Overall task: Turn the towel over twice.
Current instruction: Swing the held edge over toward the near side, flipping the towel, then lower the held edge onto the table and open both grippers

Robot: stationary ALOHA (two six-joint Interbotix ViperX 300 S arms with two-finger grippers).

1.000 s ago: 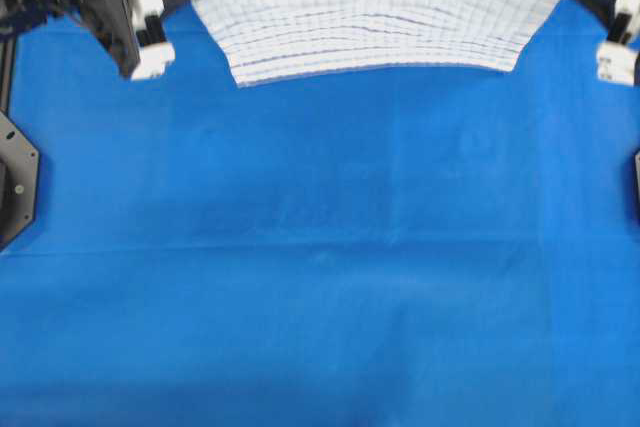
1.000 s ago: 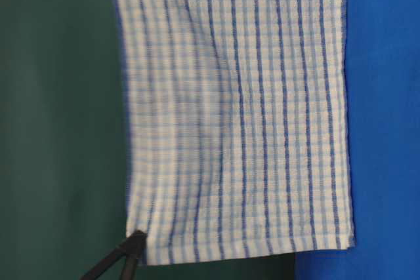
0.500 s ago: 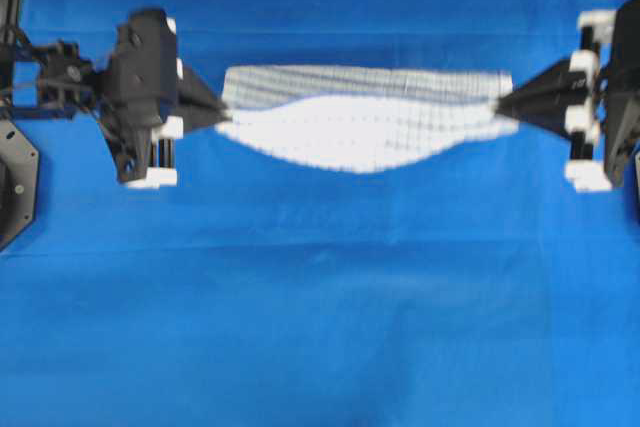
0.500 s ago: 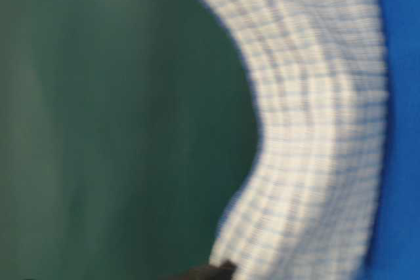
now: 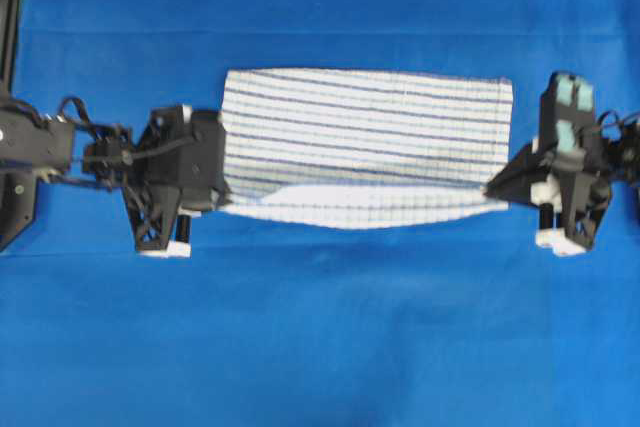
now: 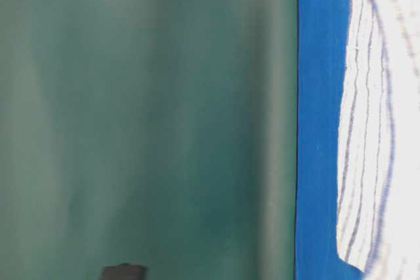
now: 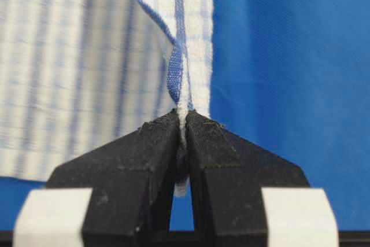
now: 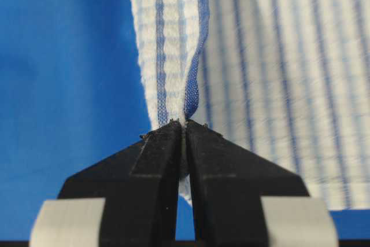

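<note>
Towel [image 5: 365, 137] first: from overhead we see the striped white cloth spread across the middle of the blue table covering [image 5: 320, 337], its far part lying flat with the dark stripes running side to side, its near edge folded over in a paler, sagging band. Our left gripper [image 5: 222, 202] sits at the near left corner of that band and our right gripper [image 5: 492, 187] at the near right corner, each one touching the cloth, the band stretched between them. From table level we see the towel [image 6: 377, 136] at the right of the picture, part of it lying on the blue covering [image 6: 318, 122] and a large, blurred part held up above it, with a dull green backdrop [image 6: 144, 116] behind; a small dark shape near the frame's edge is too blurred for us to name. Through the left wrist camera our left gripper [image 7: 180, 128] has its black fingers [image 7: 147, 148] pressed together on a bunched corner of the towel [image 7: 185, 50], which rises away from the tips while the rest lies on the covering alongside. Through the right wrist camera our right gripper [image 8: 184, 128] is likewise pinching a gathered corner of the towel [image 8: 173, 44] between its closed fingers [image 8: 222, 154].
</note>
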